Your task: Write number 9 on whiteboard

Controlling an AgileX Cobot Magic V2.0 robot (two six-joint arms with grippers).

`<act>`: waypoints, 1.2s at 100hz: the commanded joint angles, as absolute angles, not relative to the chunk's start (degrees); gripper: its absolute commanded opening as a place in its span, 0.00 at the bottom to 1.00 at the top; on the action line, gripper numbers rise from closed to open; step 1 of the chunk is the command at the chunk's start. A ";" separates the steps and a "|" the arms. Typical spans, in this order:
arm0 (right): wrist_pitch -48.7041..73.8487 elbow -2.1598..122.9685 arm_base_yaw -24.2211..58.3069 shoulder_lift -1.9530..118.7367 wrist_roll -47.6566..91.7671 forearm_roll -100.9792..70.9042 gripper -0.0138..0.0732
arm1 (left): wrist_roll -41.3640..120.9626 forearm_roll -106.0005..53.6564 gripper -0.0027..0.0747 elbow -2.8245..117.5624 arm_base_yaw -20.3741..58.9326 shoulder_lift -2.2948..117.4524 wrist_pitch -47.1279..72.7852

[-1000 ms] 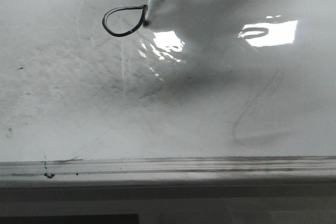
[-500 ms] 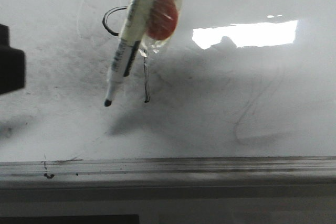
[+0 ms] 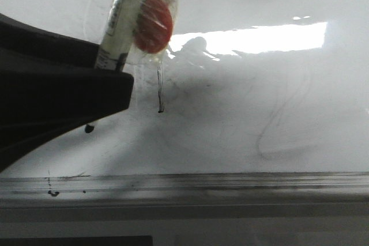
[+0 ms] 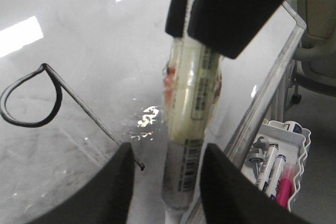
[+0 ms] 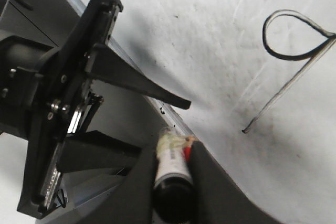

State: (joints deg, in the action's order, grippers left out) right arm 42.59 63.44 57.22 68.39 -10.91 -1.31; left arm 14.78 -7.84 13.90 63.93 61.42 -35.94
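Note:
The number 9 (image 4: 31,98) is drawn in black on the whiteboard (image 3: 259,113), a teardrop loop joined to a straight stem. In the front view only the stem's end (image 3: 160,93) shows; the loop is hidden. The 9 also shows in the right wrist view (image 5: 294,40). My right gripper (image 5: 172,150) is shut on the marker (image 4: 189,129), which is wrapped in tape with a red piece (image 3: 153,24). It holds the marker above the board, tip (image 3: 89,128) down. My left gripper (image 4: 168,150) is open, its fingers on either side of the marker's lower barrel, with gaps.
The grey metal ledge (image 3: 230,182) runs along the board's near edge. A faint erased squiggle (image 3: 277,125) lies to the right of the 9. A white tray (image 4: 294,171) with spare markers sits beyond the ledge. The left arm's dark body (image 3: 52,90) blocks the left of the front view.
The stem was drawn down from the loop, then the marker lifted off the board and moved left. My left gripper came in from the left and now straddles the marker.

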 commanded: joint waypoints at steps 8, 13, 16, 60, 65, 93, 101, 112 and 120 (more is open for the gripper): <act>38.91 65.41 57.27 67.32 -11.18 -1.23 0.09 | 14.75 -7.83 0.01 15.64 64.32 61.27 -41.27; 38.91 65.41 57.27 67.32 -11.16 -1.23 0.09 | 14.64 -7.72 0.01 15.64 64.32 61.27 -41.53; 38.91 65.41 57.27 67.32 -11.16 -1.23 0.11 | 14.42 -7.72 0.01 15.64 64.32 61.27 -41.53; 38.91 65.41 57.03 67.32 -11.16 0.53 0.52 | 7.99 -49.06 0.01 15.64 64.32 56.79 -33.62; 38.91 65.41 57.03 67.32 -11.16 0.53 0.52 | 8.19 -54.72 0.01 15.64 64.32 55.20 -31.64; 38.91 65.41 57.03 67.32 -11.16 0.53 0.52 | 13.99 -57.95 0.01 15.64 64.32 53.17 -29.12; 38.91 65.41 57.03 67.32 -11.16 0.53 0.52 | 13.99 -57.95 0.01 15.64 64.32 54.62 -28.61; 38.91 65.41 57.03 67.32 -11.16 0.53 0.52 | 13.99 -57.84 0.01 15.64 64.32 56.15 -28.61; 38.91 65.41 57.03 67.32 -11.20 0.53 0.52 | 13.99 -57.77 0.01 15.64 64.32 57.05 -28.71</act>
